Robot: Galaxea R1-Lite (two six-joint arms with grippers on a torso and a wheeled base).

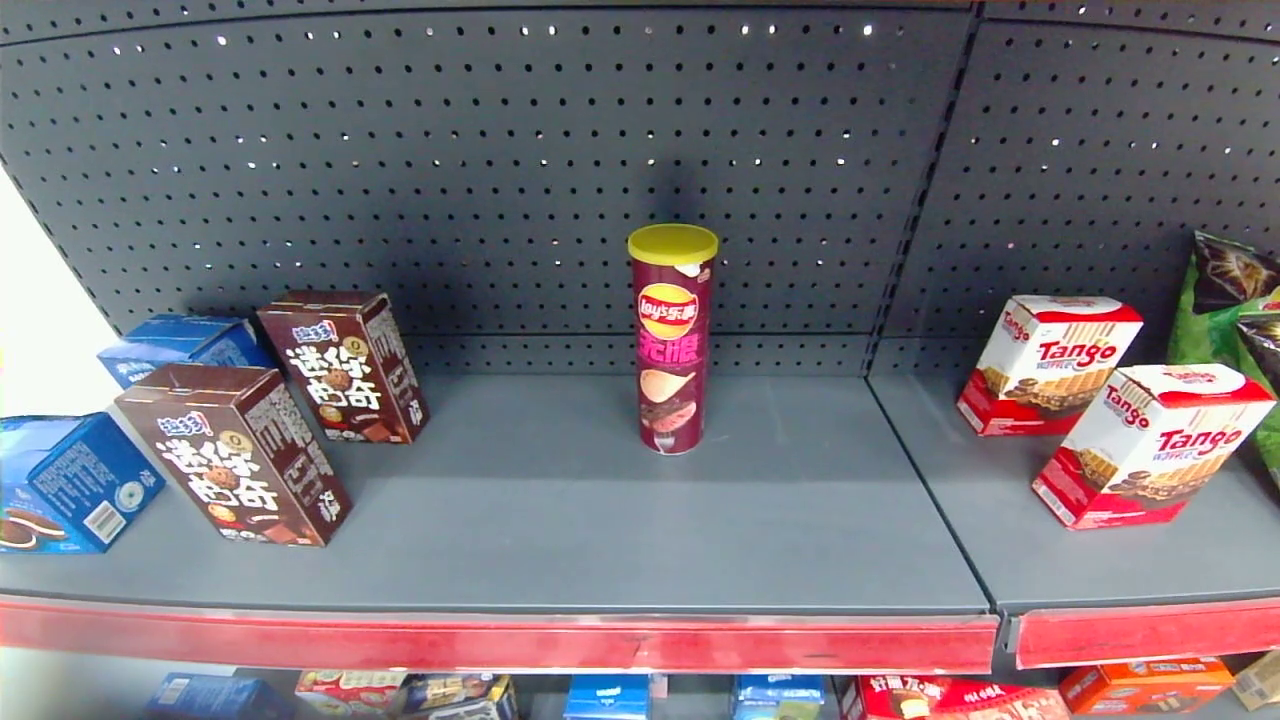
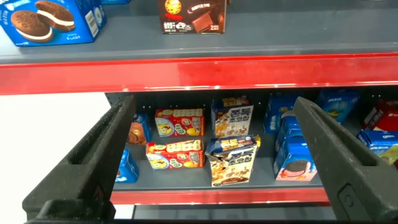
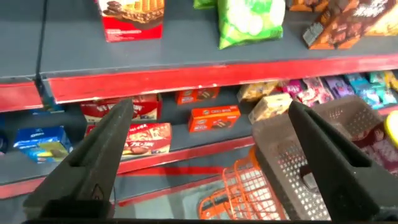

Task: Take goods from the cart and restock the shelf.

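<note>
Both my claws gape wide, black fingers far apart, with nothing held or touched. My left claw (image 2: 214,165) hangs just before the red front edge (image 2: 199,71) of the grey metal shelf (image 1: 600,520), facing the tier below, where small red, blue and brown snack boxes (image 2: 180,146) stand in rows. My right claw (image 3: 211,168) hangs by the orange wire cart (image 3: 245,193) and a grey perforated plastic basket (image 3: 323,143). I cannot make out what lies in the basket.

On the shelf an upright maroon cardboard chip can with a yellow lid (image 1: 672,340) stands alone at the middle, well apart from everything else. Its label shows a chip picture and pink lettering. To my left are two brown cardboard cookie boxes with large white characters (image 1: 235,455), one behind the other, and beside them two blue cardboard boxes picturing sandwich cookies (image 1: 70,480). To my right, past the shelf seam, two red-and-white cardboard wafer boxes (image 1: 1150,445) stand upright, red lettering on their fronts, with green foil snack bags (image 1: 1235,300) just beyond. A dark grey pegboard back panel (image 1: 500,150) rises behind.
</note>
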